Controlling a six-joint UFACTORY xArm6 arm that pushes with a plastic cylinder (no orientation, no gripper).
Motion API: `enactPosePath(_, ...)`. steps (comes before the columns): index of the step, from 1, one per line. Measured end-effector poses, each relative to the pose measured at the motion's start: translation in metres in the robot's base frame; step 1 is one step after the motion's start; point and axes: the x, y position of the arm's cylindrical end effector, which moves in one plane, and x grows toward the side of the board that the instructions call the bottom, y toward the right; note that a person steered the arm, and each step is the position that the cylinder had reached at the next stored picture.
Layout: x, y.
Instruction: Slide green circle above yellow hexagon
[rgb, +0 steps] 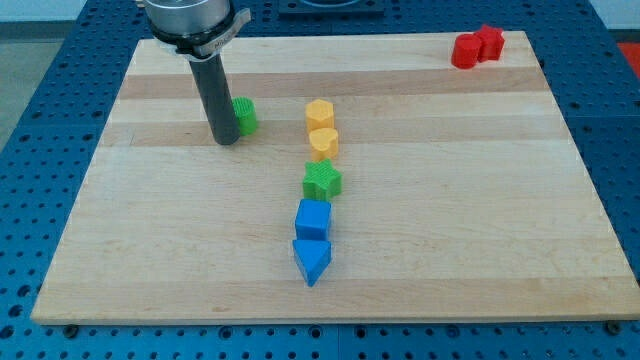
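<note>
Resting on the tabletop (150, 250) toward its far left corner, my tip (226, 141) sits just left of the green circle (244, 115), touching or nearly touching it. No gripper is fitted, so nothing is grasped; the rod only presses sideways. The green circle lies left of the yellow hexagon (319, 113), with bare wood between them. Running from the hexagon toward the near edge is a column of blocks: a yellow block of unclear shape (323, 143) touching the hexagon, a green star (322, 181), a blue cube (313, 217), and a blue triangle (312, 259). Two red blocks (477, 47) sit together at the far right corner, well apart.
</note>
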Motion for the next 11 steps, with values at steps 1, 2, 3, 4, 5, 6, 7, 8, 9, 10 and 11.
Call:
enactPosePath(1,-0.014,0.000)
enactPosePath(2,-0.032,0.000)
enactPosePath(3,-0.037,0.000)
enactPosePath(4,-0.037,-0.007)
enactPosePath(5,-0.042,-0.013)
enactPosePath(6,-0.046,-0.011)
enactPosePath(7,-0.054,-0.008)
enactPosePath(8,-0.062,0.006)
enactPosePath(9,-0.065,0.025)
enactPosePath(10,-0.067,0.039)
enactPosePath(11,-0.070,0.053)
